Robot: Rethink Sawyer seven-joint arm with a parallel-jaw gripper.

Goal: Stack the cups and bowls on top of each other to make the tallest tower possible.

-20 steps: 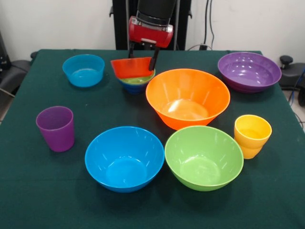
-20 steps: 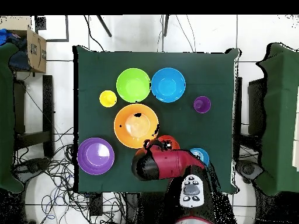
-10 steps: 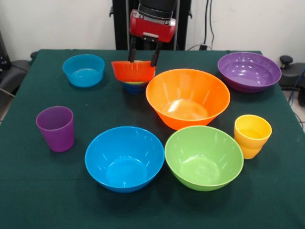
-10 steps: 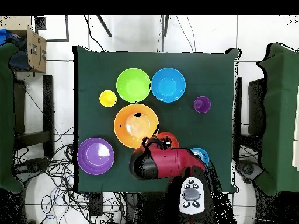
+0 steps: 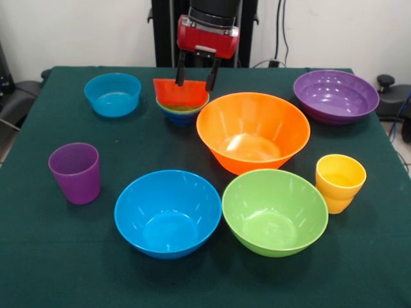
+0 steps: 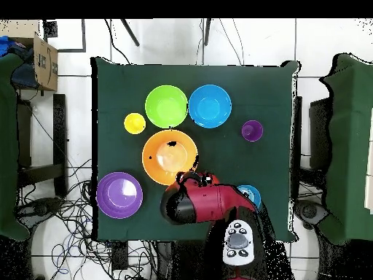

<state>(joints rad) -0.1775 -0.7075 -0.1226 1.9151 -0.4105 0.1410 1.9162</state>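
Observation:
My gripper (image 5: pixel 194 82) hangs at the table's far side with its fingers (image 5: pixel 180 77) apart, over a small stack (image 5: pixel 182 110). The stack is a small dark blue bowl (image 5: pixel 182 118) lowest, a small green bowl (image 5: pixel 192 107) in it, and a small red-orange bowl (image 5: pixel 176 93) lying tilted on top. One finger is in front of the red-orange bowl and the other is at its right rim. In the overhead view my arm (image 6: pixel 197 204) hides most of the stack. The purple cup (image 5: pixel 76 171) and the yellow cup (image 5: pixel 339 181) stand alone and upright.
The small light blue bowl (image 5: pixel 113 94) is left of the stack. The large orange bowl (image 5: pixel 252 131) is close on its right. The wide purple bowl (image 5: pixel 335 95) is at the far right. The large blue bowl (image 5: pixel 167 212) and the large green bowl (image 5: pixel 275 211) are near the front.
The red-orange bowl was already lying tilted in the stack about a second ago. It still lies tilted in the green bowl. My gripper has shifted slightly right.

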